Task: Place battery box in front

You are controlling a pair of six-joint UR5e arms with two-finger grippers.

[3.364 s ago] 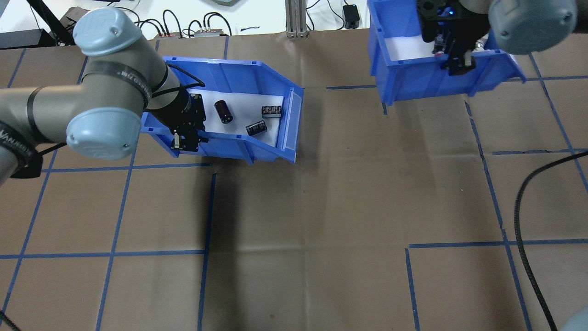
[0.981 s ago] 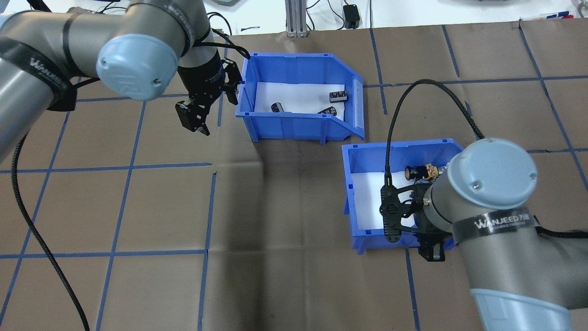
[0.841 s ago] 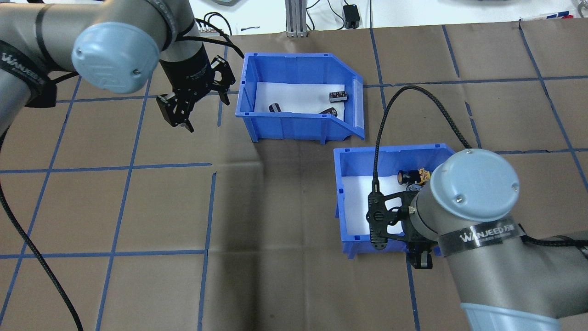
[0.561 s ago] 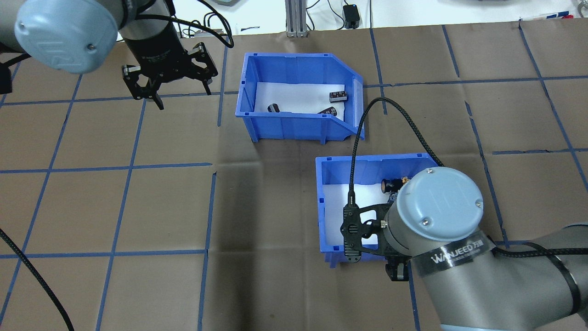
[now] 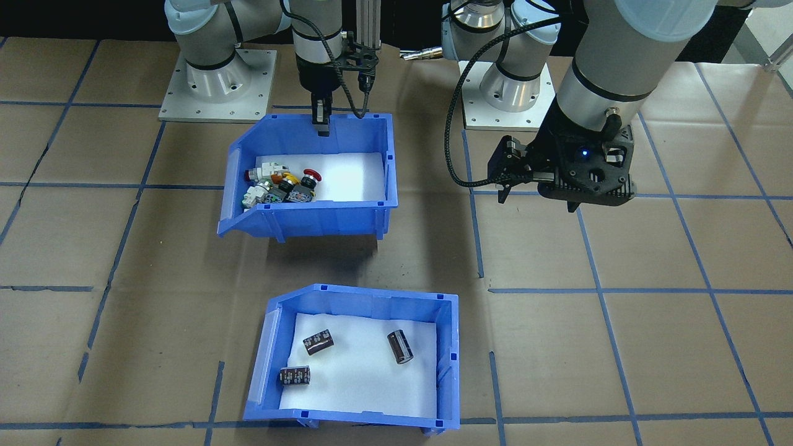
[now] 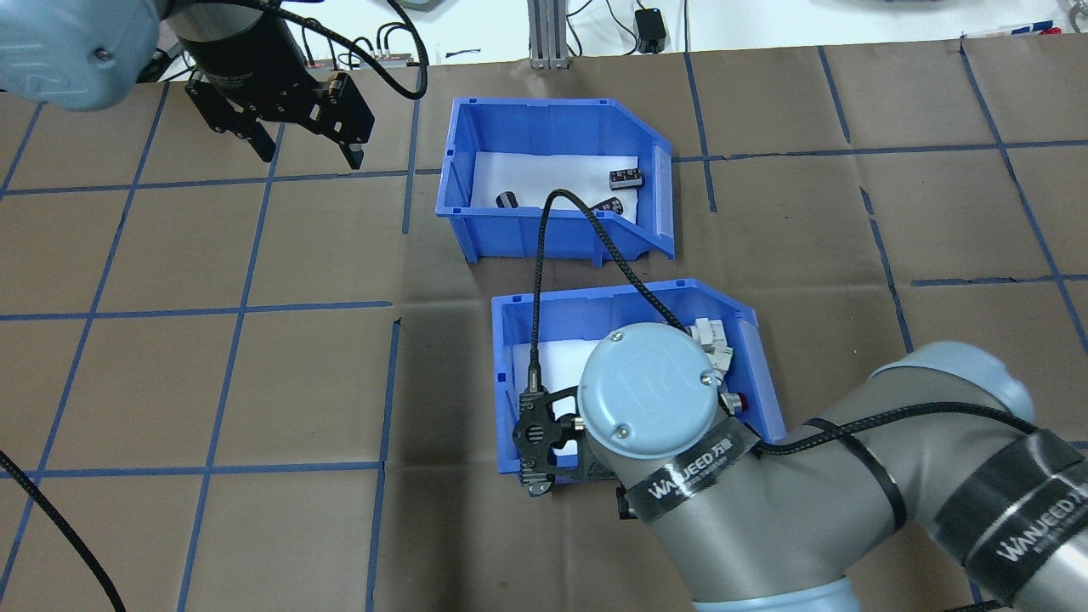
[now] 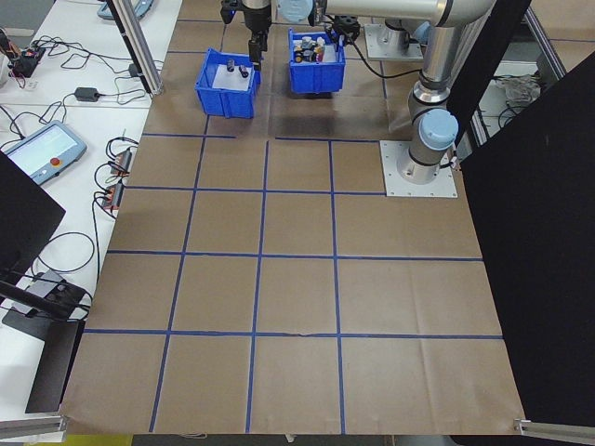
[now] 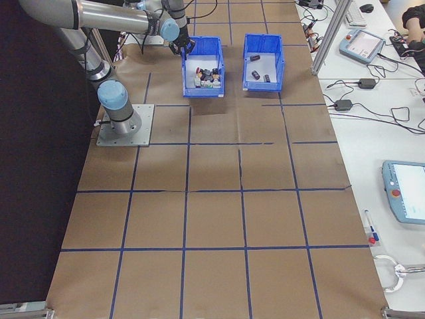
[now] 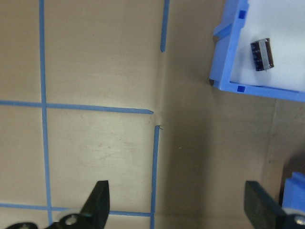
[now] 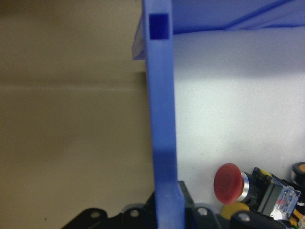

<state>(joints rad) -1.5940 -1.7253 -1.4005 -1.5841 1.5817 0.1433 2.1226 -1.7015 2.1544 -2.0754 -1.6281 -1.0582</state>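
So, two blue bins on the brown papered surface (image 5: 619, 347). The battery box (image 5: 356, 354) sits flat on the operators' side, white liner, three dark cylinders (image 5: 318, 342) lying loose inside, well apart from each other. Nothing touches it. The second bin (image 5: 310, 176) sits nearer the robot bases, holding a heap of push-button switches (image 5: 280, 183), red, yellow and white, too jumbled to count.

Two arms. The left gripper (image 5: 538, 186) hangs above bare paper, well off to the side of both bins, pointing down. Its jaws are spread wide with nothing between them; the wrist view shows both fingertips (image 9: 97, 200) far apart over blue tape lines, a corner of the battery box up and to the right of them with one cylinder showing.

The right gripper (image 5: 321, 124) reaches down over the switch bin's back wall, arm bent over the bin in the overhead view. Its jaws are clamped on that wall: the wrist view shows the blue rim running straight up from between them, liner and a red mushroom button just to the right, bare paper to the left.
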